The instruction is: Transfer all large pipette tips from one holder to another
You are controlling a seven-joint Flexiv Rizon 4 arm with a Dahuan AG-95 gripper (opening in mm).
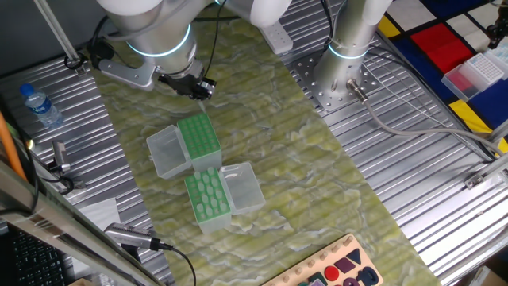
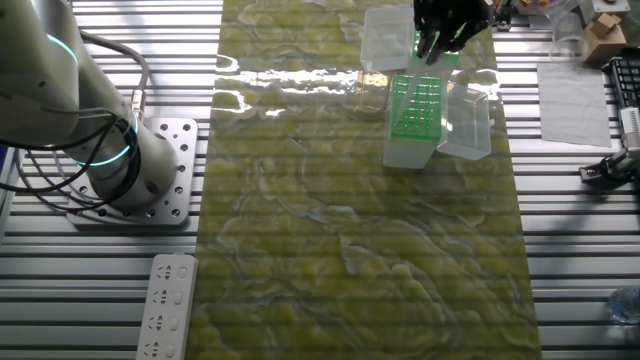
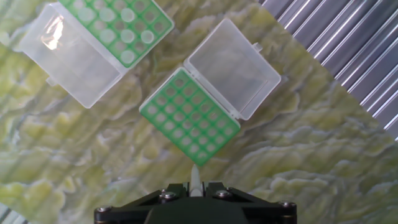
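— Hand view: where does the black two-finger gripper [image 3: 194, 186] stand?
— Above the mat, clamped on one whitish translucent pipette tip [image 3: 194, 179] just short of the empty green rack [image 3: 189, 116].
— And the remaining tips?
— In the other green rack [image 3: 124, 25], upper left.

You see two green racks, one [image 3: 189, 116] with empty holes and one [image 3: 121, 28] holding pale tips, each with one clear open lid. You see one tip [image 3: 194, 180] in the one gripper [image 3: 194, 190].
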